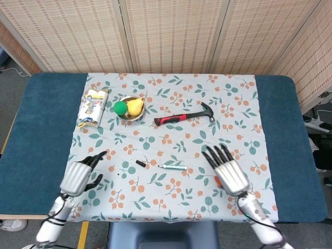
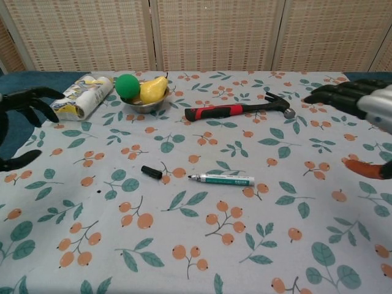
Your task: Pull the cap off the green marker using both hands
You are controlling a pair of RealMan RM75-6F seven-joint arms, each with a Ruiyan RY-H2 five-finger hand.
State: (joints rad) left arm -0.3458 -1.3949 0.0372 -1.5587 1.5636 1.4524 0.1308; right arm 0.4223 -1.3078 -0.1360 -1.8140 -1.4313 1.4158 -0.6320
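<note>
Tabletop (image 1: 36, 129): dark blue, with a leaf-and-berry printed cloth (image 1: 233, 104) laid over its middle, reaching the near edge.

Right hand (image 1: 228, 168): over the near right part of the cloth, palm down, fingers (image 1: 213, 155) spread apart and holding nothing. Chest view catches only its fingers and part of its silver body at the right border.

Left hand (image 1: 79, 175): at the near left edge of the cloth, fingers apart and loosely curved, nothing in them. Well apart from the marker and the cap.

Hammer (image 1: 184, 116): red-and-black handle, dark head, lying flat past the middle of the cloth, head toward the far right.

Printed packet (image 1: 92, 107): lying near the far left edge of the cloth.

Metal bowl (image 1: 136, 116): just beside the packet, holding a green ball (image 1: 120, 107) and a yellow pear (image 1: 136, 106), the two touching.

Green marker (image 2: 223, 179): lying flat near the middle of the cloth, between the two hands, uncapped, bare tip pointing toward the left edge.

Cap (image 2: 150, 172): small, black, lying on the cloth just left of the marker tip, a gap between them, not touching.
</note>
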